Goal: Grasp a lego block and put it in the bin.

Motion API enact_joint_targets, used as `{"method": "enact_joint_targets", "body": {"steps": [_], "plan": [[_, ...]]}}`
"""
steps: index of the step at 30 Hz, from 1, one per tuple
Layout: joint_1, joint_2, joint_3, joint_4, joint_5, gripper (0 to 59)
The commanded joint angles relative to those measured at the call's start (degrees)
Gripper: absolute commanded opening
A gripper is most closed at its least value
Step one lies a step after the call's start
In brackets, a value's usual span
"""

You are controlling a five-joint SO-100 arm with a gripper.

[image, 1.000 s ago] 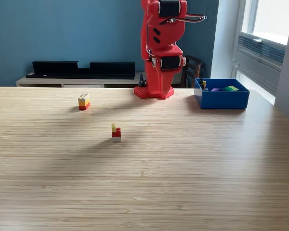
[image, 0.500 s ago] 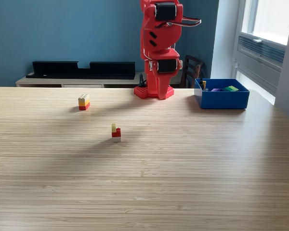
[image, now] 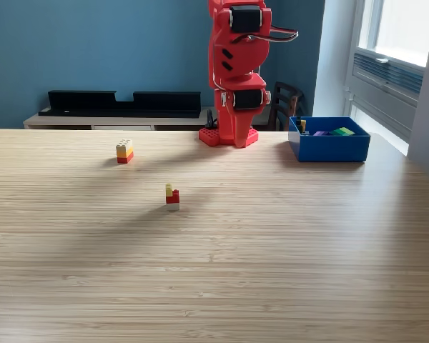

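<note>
Lego blocks on the counter, arm folded upright at the back.

Two small stacks sit apart on the wooden counter (image: 272, 271): a red, yellow and white one (image: 172, 198) mid-counter, a cream, yellow and red one (image: 124, 151) farther back toward the exterior view's left. The blue bin (image: 329, 147) sits at the exterior view's right, holding coloured pieces. The red arm (image: 236, 71) rises out of frame; its tool hangs low in front of its base.

table (image: 272, 271) wood | black shelf (image: 121, 102) behind | window (image: 404, 28) right
</note>
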Motion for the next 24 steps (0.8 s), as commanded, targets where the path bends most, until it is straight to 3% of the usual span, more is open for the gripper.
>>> {"method": "enact_joint_targets", "body": {"steps": [1,24], "plan": [[0.4,4.7,0.2,-1.2,-0.4,0.1],[1.1,4.7,1.9,-2.9,-0.5,0.1]]}}
